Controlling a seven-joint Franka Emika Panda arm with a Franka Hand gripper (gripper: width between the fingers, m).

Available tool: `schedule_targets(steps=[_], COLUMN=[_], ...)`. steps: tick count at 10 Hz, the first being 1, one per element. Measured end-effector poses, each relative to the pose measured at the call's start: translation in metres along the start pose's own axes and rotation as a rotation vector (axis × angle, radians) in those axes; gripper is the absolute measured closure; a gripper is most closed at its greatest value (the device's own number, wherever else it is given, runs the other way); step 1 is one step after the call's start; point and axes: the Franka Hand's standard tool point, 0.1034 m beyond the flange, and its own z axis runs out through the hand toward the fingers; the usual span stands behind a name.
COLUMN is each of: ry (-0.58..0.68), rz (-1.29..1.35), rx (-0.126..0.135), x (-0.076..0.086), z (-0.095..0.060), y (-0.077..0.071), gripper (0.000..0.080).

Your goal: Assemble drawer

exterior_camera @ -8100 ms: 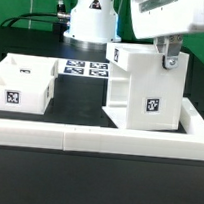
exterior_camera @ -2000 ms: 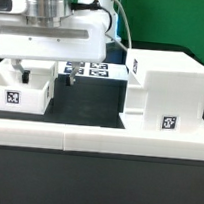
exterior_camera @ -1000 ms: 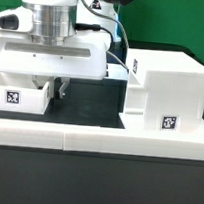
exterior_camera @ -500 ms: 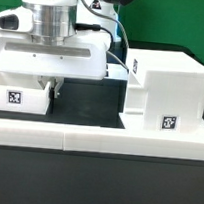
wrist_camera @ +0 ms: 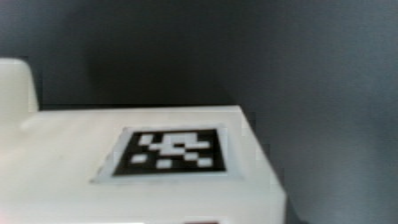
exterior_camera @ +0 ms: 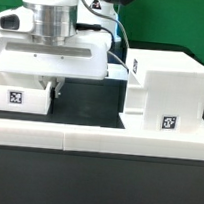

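The gripper (exterior_camera: 55,88) is down at the drawer box (exterior_camera: 18,97), at its wall on the exterior view's right. The fingers are clamped on it.

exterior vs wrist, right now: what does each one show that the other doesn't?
Exterior only: the arm low over the small tagged box, the big white cabinet on the exterior view's right, and the long white rail in front.
Wrist only: a close look at one marker tag on a flat white face. I cannot tell for sure which part this is.
Both: white tagged furniture parts against the dark table.
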Motion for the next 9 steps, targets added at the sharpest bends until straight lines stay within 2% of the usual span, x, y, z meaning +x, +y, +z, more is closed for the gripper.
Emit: schedule_targets(steps=[1, 3, 5, 9], ry=[-0.003, 0.007, 0.008, 0.004], rz=[-0.019, -0.035, -0.037, -0.369], rx=[0.011, 0.024, 0.024, 0.008], x=[0.005, 0.011, 0.012, 0.010], z=[-0.008, -0.020, -0.020, -0.015], y=[-0.012, -0.024, -0.025, -0.025], gripper=[0.0758, 0.0758, 0.0758, 0.0758])
